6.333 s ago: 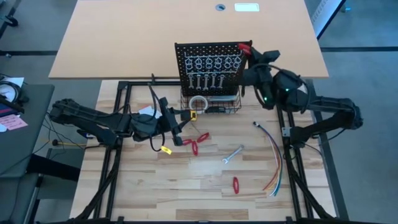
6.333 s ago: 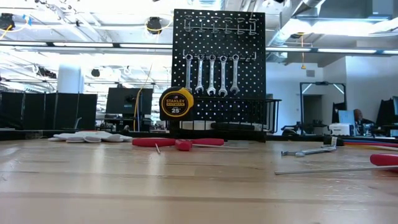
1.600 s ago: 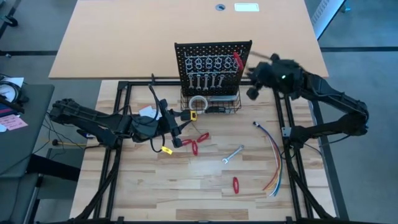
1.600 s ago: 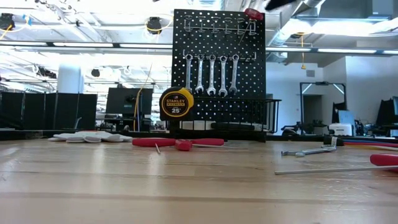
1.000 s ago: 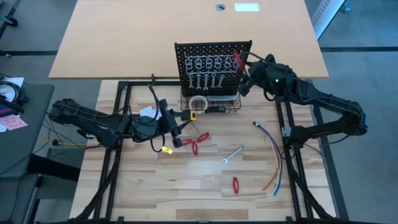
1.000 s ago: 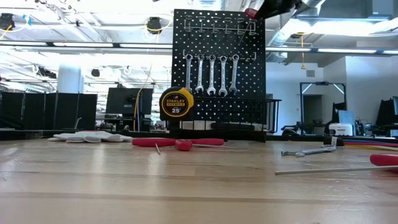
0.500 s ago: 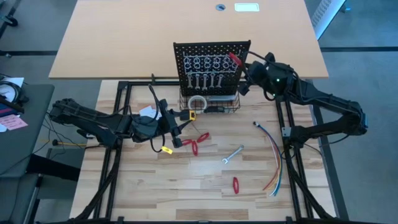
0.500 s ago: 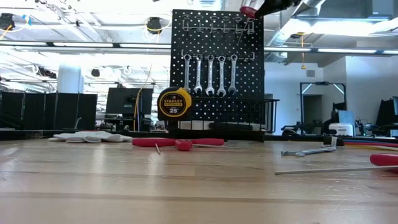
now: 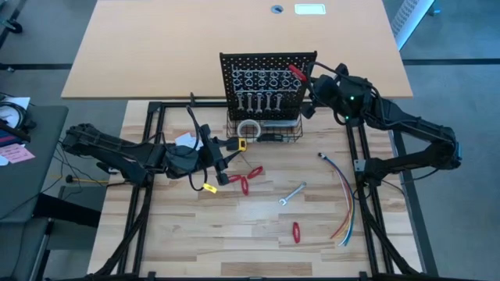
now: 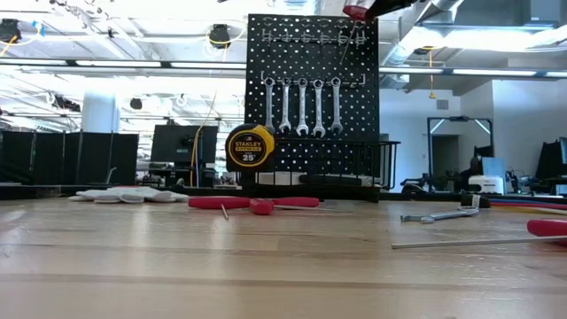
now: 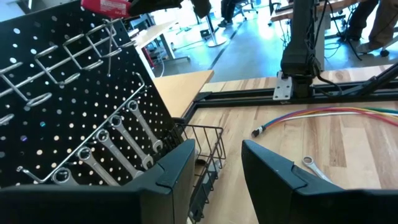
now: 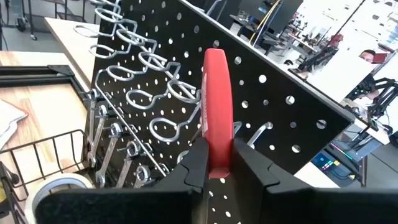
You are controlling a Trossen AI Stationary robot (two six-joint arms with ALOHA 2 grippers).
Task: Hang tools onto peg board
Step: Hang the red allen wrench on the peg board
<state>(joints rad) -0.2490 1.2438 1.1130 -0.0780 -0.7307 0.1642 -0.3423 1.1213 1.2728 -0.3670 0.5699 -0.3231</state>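
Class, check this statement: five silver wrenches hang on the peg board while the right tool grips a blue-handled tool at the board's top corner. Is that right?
Not quite. The handle is red, not blue: the right wrist view shows the right tool shut on a red-handled tool. The five wrenches do hang on the peg board.

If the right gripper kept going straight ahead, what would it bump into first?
Probably the peg board. The right gripper, shut on a red-handled tool, points at its ring hooks; the tool's tip would likely touch first, though depth is unclear.
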